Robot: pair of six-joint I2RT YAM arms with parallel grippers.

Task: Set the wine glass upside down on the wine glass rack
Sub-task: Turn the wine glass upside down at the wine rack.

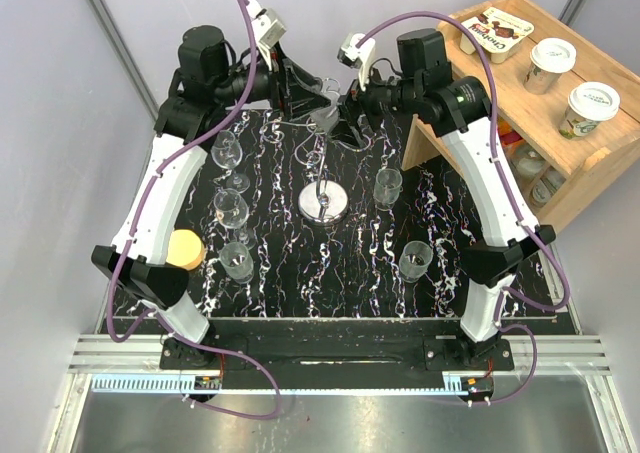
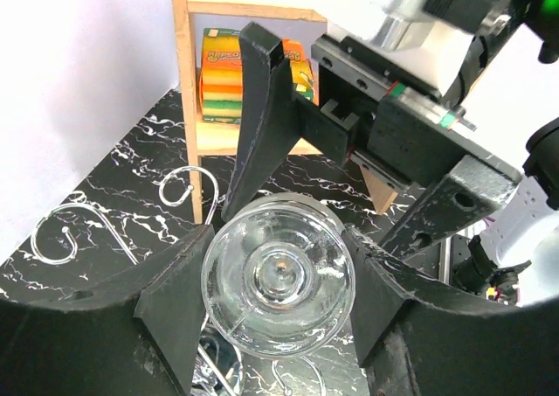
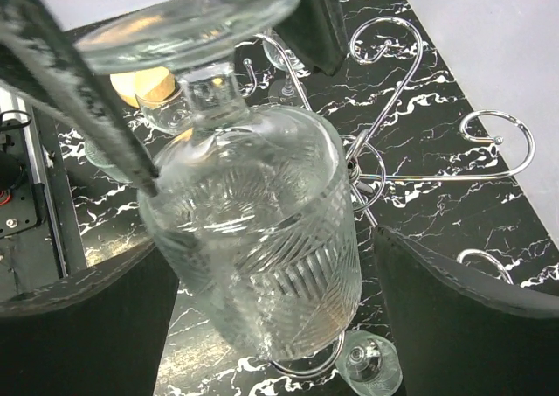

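Over curled chrome rack [image 1: 323, 203], ribbed glass [image 3: 262, 239]

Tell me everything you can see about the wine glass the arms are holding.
The wine glass is clear cut glass: a bowl with slanted fluting, a short stem and a round flat foot. It hangs inverted, foot above bowl, over the curled arms of the chrome rack. The left gripper clamps its foot; the right gripper stands open around the bowl.

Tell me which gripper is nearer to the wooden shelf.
Right. The right gripper is just left of the wooden shelf; the left gripper faces it from farther left, so it is farther from the shelf.
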